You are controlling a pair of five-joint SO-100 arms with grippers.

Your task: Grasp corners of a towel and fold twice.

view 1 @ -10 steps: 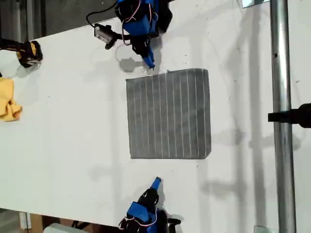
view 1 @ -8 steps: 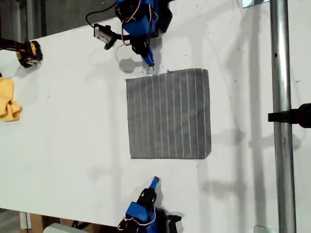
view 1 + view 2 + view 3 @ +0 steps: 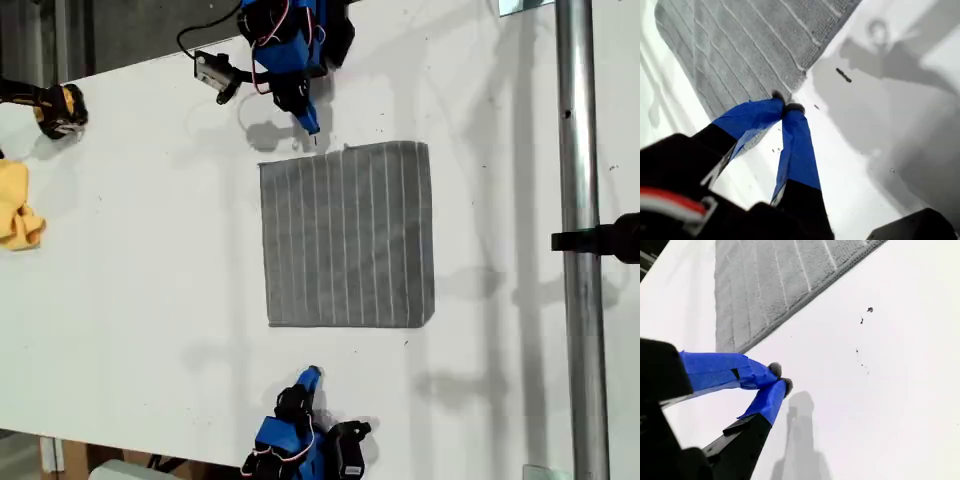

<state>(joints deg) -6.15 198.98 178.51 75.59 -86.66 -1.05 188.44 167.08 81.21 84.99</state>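
Observation:
The grey striped towel (image 3: 347,235) lies flat on the white table (image 3: 140,280), squarish, all of its corners down. My first gripper (image 3: 310,127) is shut and holds nothing. It hangs just off the towel's far edge, near the corner (image 3: 263,166) at the exterior view's upper left. In the first wrist view its blue fingers (image 3: 800,145) meet at the tips (image 3: 786,107), right beside the towel (image 3: 745,45). My second gripper (image 3: 312,375) is also shut and empty, standing a short gap off the towel's near edge; its tips (image 3: 780,377) sit apart from the cloth (image 3: 765,285).
A yellow cloth (image 3: 18,215) lies at the exterior view's left edge, with a black-and-yellow object (image 3: 60,110) above it. A metal pole (image 3: 575,240) with a black clamp (image 3: 610,238) runs down the exterior view's right side. A small grey device (image 3: 212,70) sits beside the first arm.
My second gripper has drawn back a little from the towel toward the table's near edge. My first gripper has risen slightly away from the towel's edge. The towel has not moved.

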